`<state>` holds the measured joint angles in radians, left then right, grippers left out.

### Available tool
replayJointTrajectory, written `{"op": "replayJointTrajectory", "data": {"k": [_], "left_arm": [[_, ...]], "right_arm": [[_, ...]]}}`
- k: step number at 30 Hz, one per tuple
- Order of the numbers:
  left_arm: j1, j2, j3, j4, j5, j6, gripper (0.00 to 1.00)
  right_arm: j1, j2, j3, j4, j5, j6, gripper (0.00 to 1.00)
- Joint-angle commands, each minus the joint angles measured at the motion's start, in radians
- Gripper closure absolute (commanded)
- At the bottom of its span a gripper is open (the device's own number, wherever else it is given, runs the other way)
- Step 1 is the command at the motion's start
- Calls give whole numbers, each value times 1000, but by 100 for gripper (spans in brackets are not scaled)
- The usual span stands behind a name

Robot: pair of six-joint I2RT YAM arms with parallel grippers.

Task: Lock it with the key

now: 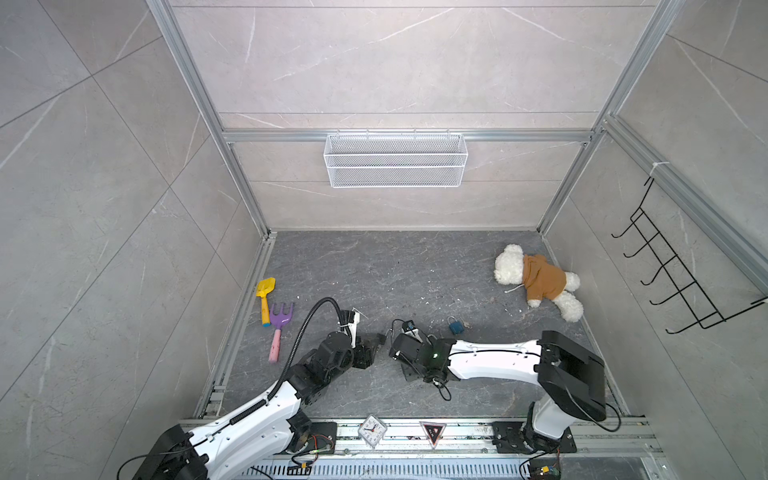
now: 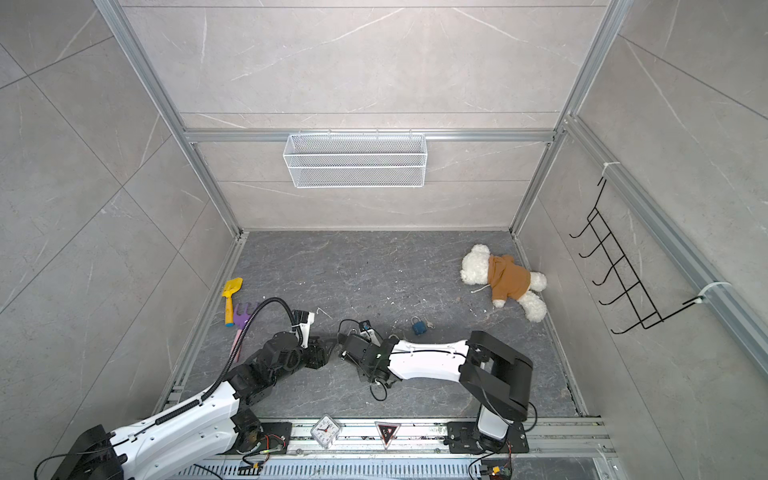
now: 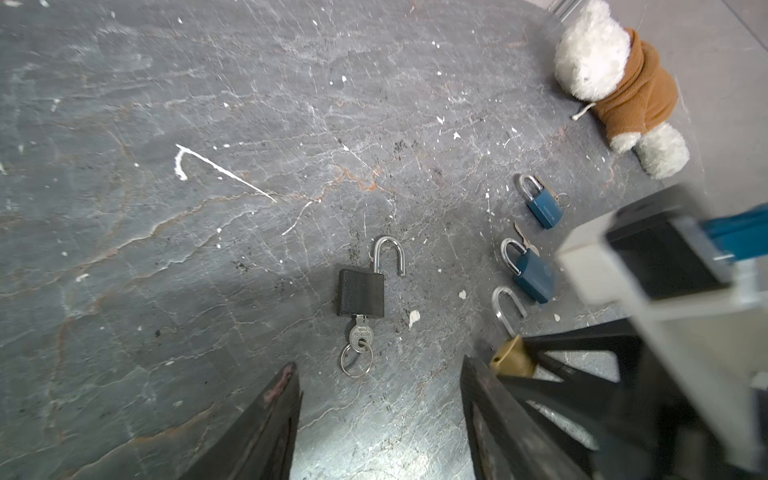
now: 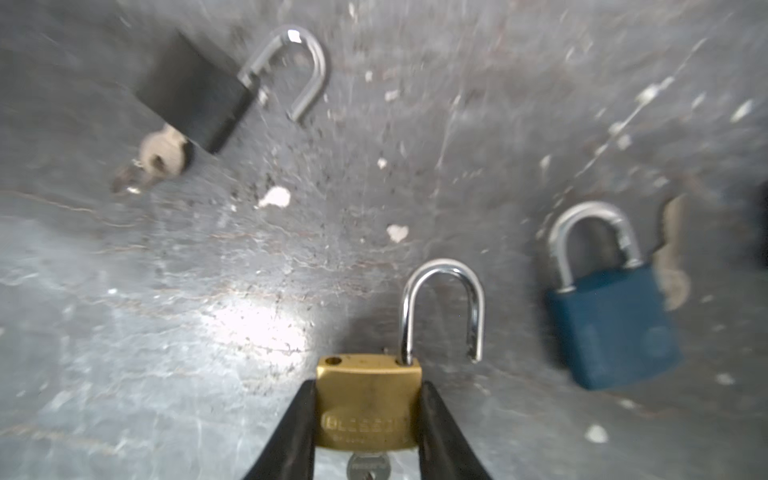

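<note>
**Clamping a brass padlock with its shackle swung open**

The right tool (image 4: 369,386) grasps the brass padlock (image 4: 368,409) by its body, with one black finger pressed against each side. The shackle (image 4: 442,307) is open. One leg sits in the body, and the free end hangs out past the edge, turned away from its empty hole. The key (image 4: 369,467) sticks in the bottom of the lock between the fingers, with only its head showing. Whether the lock rests on the dark grey surface (image 1: 395,270) or is raised off it cannot be told.

The left tool (image 3: 378,368) is released, its fingers well apart with nothing between them. It hovers just short of a black padlock (image 3: 360,293). That lock lies flat with its shackle open and its own key and ring in the bottom. In the left wrist view the brass padlock shows just beside one finger of the left tool.

Past the brass padlock lie a nearer blue padlock (image 3: 534,276) and a farther blue padlock (image 3: 544,205), both with shackles shut. A loose key lies just beside the nearer one.

In both top views the two arms meet near the front middle of the surface. A teddy bear (image 1: 540,280) lies near the far right corner. A yellow shovel (image 1: 265,297) and a purple rake (image 1: 279,328) lie at the left edge.
</note>
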<state>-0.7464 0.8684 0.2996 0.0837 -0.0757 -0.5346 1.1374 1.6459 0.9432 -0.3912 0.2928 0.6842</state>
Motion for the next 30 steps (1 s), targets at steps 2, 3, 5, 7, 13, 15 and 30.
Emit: {"op": "replayJointTrajectory", "data": {"k": [2,3,5,7,13,15,30], "left_arm": [[5,65,70,87,126,26,36],[5,86,83,104,162,26,36],[7,123,100,145,223,22,36],[14,154,110,180,276,13,35],[75,189,94,299,442,-36,31],[89,204,93,338,511,-50,31],[91,393,185,392,679,-88,44]], "right_arm": [[-5,-106,-45,118,-42,-203,76],[-8,-123,-55,133,-54,-228,76],[-10,-155,-68,154,-77,-275,77],[-9,-186,-79,171,-95,-313,77],[-9,-260,-92,166,-92,-372,79],[-10,-272,-88,162,-96,-381,79],[-10,-277,-31,128,-128,-428,80]]}}
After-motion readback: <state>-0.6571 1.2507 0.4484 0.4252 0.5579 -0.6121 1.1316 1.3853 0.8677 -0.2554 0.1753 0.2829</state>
